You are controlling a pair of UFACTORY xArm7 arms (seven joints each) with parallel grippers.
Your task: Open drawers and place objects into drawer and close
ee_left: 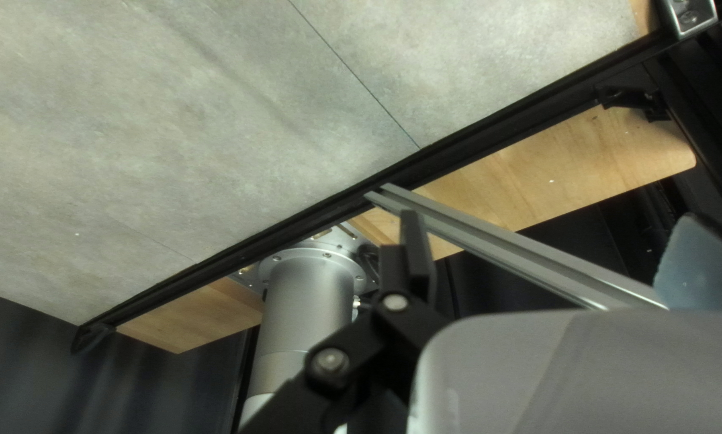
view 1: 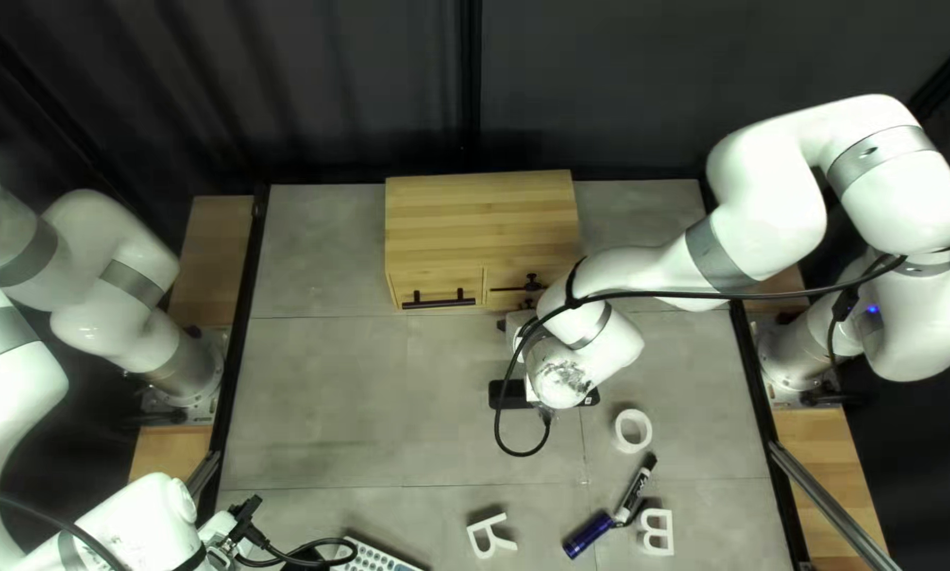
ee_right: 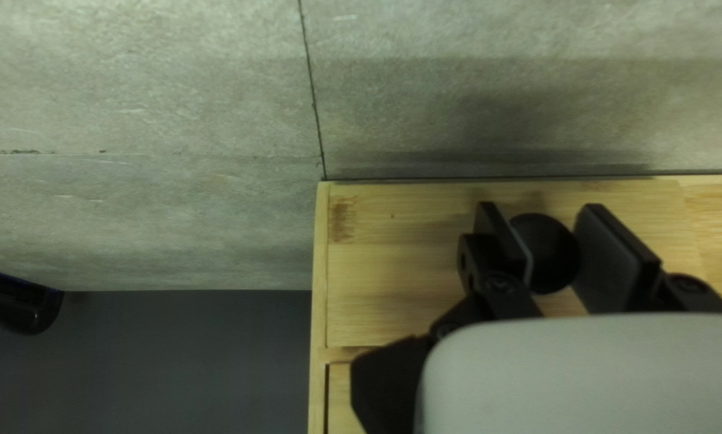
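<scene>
The right gripper (ee_right: 552, 245) has its fingers pinching the drawer's round black knob (ee_right: 544, 253); the left gripper (ee_left: 554, 257) stands spread. Opening seems in hand, wanting a straight pull. The marker (view 1: 633, 492) and tape roll (view 1: 647, 430) lie on the surface (view 1: 327, 402).

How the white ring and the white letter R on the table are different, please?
The white ring is round with a closed rim; the white letter R has separate legs. The ring lies beside the marker's black end; the R lies apart from the markers. Both are white and lie flat.
</scene>
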